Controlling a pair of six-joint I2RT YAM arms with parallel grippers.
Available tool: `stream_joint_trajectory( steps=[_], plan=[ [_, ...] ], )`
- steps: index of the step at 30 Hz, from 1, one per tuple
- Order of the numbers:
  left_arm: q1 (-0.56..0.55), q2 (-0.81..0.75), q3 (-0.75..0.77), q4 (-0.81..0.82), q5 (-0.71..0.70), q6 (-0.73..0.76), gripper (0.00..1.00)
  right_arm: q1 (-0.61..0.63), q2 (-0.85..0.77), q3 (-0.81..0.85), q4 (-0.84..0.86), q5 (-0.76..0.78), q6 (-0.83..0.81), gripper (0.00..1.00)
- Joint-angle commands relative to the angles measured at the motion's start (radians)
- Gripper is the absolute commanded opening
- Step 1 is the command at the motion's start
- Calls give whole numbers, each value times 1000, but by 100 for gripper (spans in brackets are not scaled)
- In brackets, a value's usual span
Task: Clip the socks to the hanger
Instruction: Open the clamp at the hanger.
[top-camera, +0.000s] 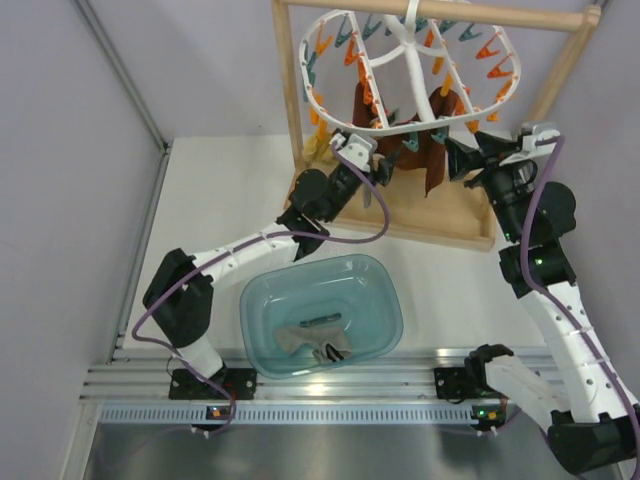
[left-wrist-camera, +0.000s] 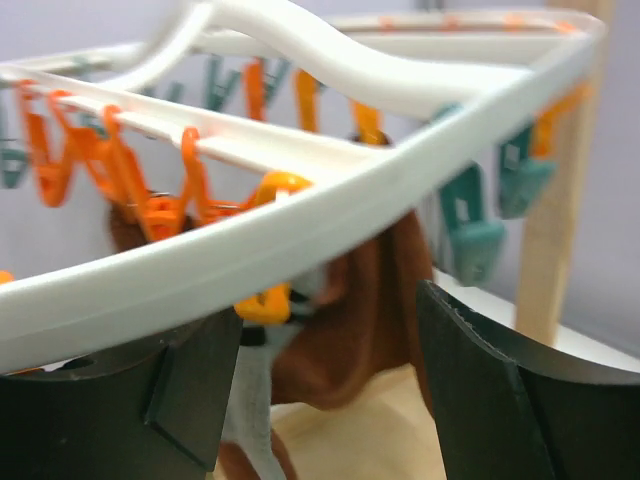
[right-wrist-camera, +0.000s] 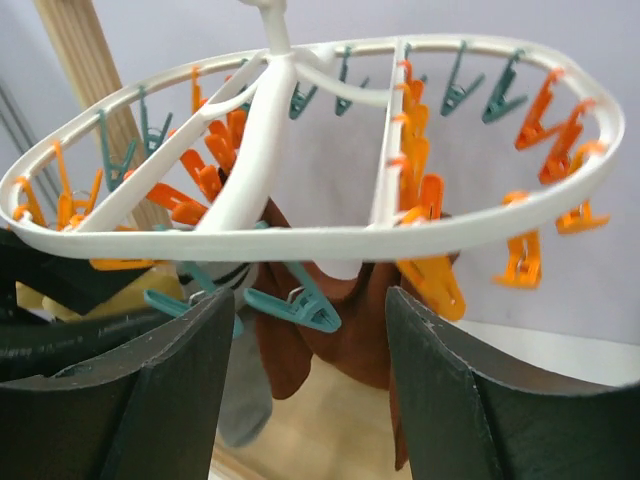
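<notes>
Left gripper (left-wrist-camera: 325, 330) is spread wide just under the hanger (left-wrist-camera: 400, 190) rim, a grey sock (left-wrist-camera: 250, 400) hanging between its fingers (left-wrist-camera: 190, 390). Right gripper (right-wrist-camera: 310, 300), likewise released, sits under the same rim. More socks (top-camera: 312, 338) lie in the basin (top-camera: 390, 300) in front of both.

A wooden rack (top-camera: 292, 100) stood at the far side of the white table (top-camera: 210, 190), with a post at each side, a round bar across the top and a flat base board. Dark brown socks (top-camera: 434, 160) hung inside this rack, above the board. A clear teal plastic basin (top-camera: 385, 290) sat near the front of the table, just behind a metal rail (top-camera: 350, 385).
</notes>
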Motion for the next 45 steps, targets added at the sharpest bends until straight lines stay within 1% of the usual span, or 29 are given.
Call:
stream_joint_trajectory(
  steps=[1, 4, 8, 11, 13, 19, 24, 26, 30, 31, 34, 37, 40, 42, 44, 45],
  plan=[
    [63, -53, 44, 114, -15, -10, 74, -23, 15, 77, 91, -109, 10, 61],
    [99, -117, -11, 108, 36, -16, 74, -23, 27, 98, 111, -173, -5, 61],
    [123, -206, -110, 97, 195, -20, 76, -23, 66, 123, 174, -253, -5, 61],
    [126, -246, -175, 96, 277, -20, 78, -23, 109, 150, 188, -302, 10, 60],
    [125, -249, -175, 96, 324, -26, 78, -23, 130, 167, 191, -313, 24, 60],
    [126, -209, -134, 86, 367, -58, 75, -22, 185, 178, 186, -333, 27, 59],
    [123, -176, -100, 80, 361, -87, 75, -22, 208, 169, 191, -356, 39, 57],
    [120, -177, -101, 57, 331, -104, 75, -22, 213, 169, 193, -359, 41, 56],
    [120, -218, -132, 18, 260, -105, 79, -23, 221, 169, 196, -376, 44, 53],
    [120, -232, -137, -16, 250, -105, 79, -23, 225, 169, 197, -377, 47, 52],
    [122, -286, -175, -55, 228, -98, 79, -23, 236, 172, 211, -391, 71, 47],
    [136, -332, -195, -117, 202, -96, 76, -23, 247, 181, 219, -397, 113, 44],
    [153, -366, -207, -147, 197, -92, 75, -25, 221, 187, 229, -399, 154, 45],
    [165, -375, -206, -160, 187, -86, 73, -23, 201, 201, 229, -410, 180, 46],
    [171, -374, -195, -170, 177, -81, 72, -25, 169, 219, 222, -416, 196, 50],
    [179, -372, -190, -173, 171, -84, 71, -25, 156, 236, 208, -411, 209, 54]
  ],
)
